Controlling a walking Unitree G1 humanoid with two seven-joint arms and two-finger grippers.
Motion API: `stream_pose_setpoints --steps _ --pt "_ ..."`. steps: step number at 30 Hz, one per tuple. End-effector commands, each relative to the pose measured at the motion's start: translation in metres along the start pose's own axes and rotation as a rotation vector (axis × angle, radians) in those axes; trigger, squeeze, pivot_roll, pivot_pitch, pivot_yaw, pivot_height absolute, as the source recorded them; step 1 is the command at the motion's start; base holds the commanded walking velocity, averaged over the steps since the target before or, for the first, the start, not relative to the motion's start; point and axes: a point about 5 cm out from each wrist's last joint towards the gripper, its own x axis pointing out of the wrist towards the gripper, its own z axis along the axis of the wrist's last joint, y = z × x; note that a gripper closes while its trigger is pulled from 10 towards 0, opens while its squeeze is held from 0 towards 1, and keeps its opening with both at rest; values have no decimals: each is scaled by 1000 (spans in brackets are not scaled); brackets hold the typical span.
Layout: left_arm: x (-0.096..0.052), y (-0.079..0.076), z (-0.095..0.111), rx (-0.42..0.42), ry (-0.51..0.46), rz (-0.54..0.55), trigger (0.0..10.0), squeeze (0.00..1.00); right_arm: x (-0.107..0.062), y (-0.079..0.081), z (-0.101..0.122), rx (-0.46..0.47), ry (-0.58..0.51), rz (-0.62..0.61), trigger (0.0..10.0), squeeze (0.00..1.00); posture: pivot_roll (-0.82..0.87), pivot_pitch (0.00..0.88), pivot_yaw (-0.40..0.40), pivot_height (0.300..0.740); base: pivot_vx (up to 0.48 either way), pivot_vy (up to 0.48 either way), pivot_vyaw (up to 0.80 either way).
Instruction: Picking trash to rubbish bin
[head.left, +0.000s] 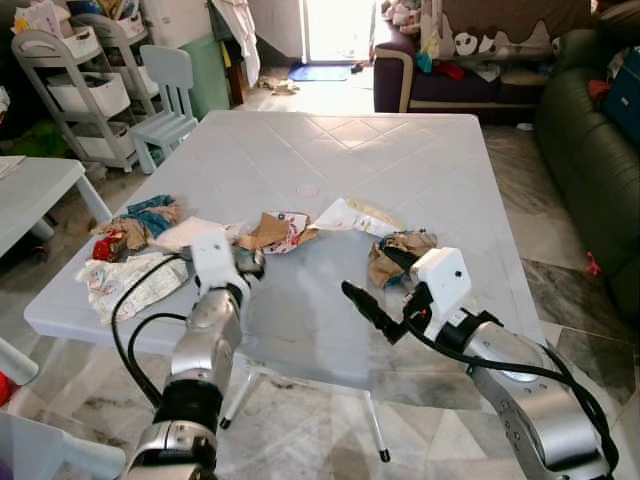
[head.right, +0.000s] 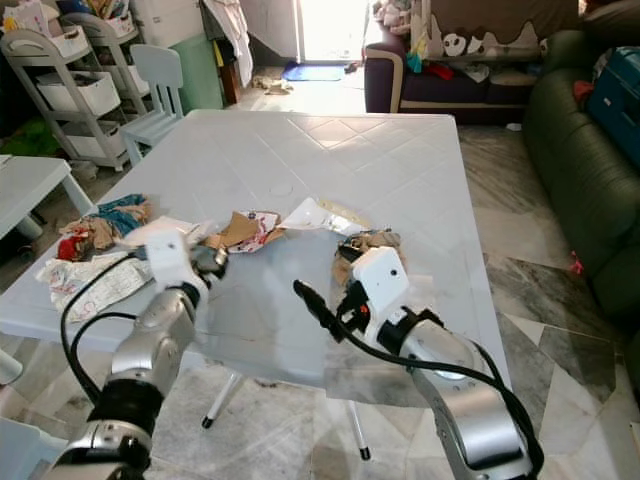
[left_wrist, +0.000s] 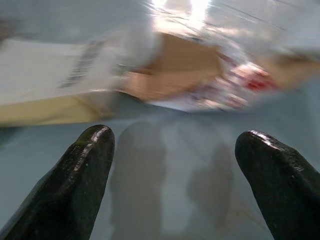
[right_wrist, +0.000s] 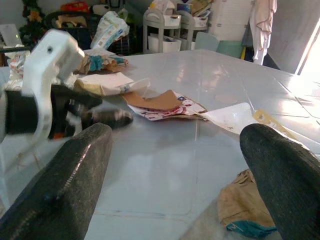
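Trash lies in a row across the near half of the white table: a brown and red-printed paper scrap, a white sheet, a crumpled brown wad, and a heap of printed wrappers and cloth at the left. My left gripper hovers low over the table, open, pointing at the brown scrap just ahead of it. My right gripper is open over bare table, pointing left toward the left gripper, with the brown wad beside its right finger.
A white shelf cart and a pale child's chair stand at the far left. A low white table is at the left, a dark green sofa on the right and another sofa behind.
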Motion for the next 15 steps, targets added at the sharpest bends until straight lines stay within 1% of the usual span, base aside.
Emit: stream_pose_setpoints --steps 1,2,3,4,6,7,10,12,13,14,15 --pt "-3 0 7 74 -27 -35 10000 0 1 -1 4 -17 -10 -3 10000 0 -117 0 48 740 0 0 0" --pt "-6 0 5 127 -24 -57 10000 0 2 -1 3 -15 -11 -1 10000 0 -108 0 50 740 0 0 0" --pt "-6 0 5 127 -24 -57 10000 0 2 -1 3 -15 -11 -1 10000 0 -108 0 50 740 0 0 0" --pt "-9 -1 2 165 -13 -84 10000 0 3 0 2 -13 -12 0 10000 0 -105 0 51 740 0 0 0" --pt "-11 -2 0 172 -8 -92 10000 0 4 0 2 -13 -13 1 10000 0 -104 0 54 740 0 0 0" --pt "-13 1 0 228 -32 -96 10000 0 6 1 3 -11 -18 1 10000 0 -103 0 56 740 0 0 0" --pt "-15 6 5 327 -82 -79 10000 0 7 1 4 -10 -23 1 10000 0 -102 0 57 740 0 0 0" --pt "-16 15 11 404 -123 -45 10000 0 7 1 4 -9 -24 -2 10000 0 -102 0 58 740 0 0 0" --pt "-16 21 15 435 -146 -29 10000 0 7 1 4 -8 -24 -3 10000 0 -99 0 58 740 0 0 0" --pt "-16 21 15 435 -146 -29 10000 0 7 1 4 -8 -24 -3 10000 0 -99 0 58 740 0 0 0" --pt "-17 25 19 462 -159 -18 10000 0 6 1 3 -7 -23 -4 10000 0 -97 0 57 740 0 0 0"
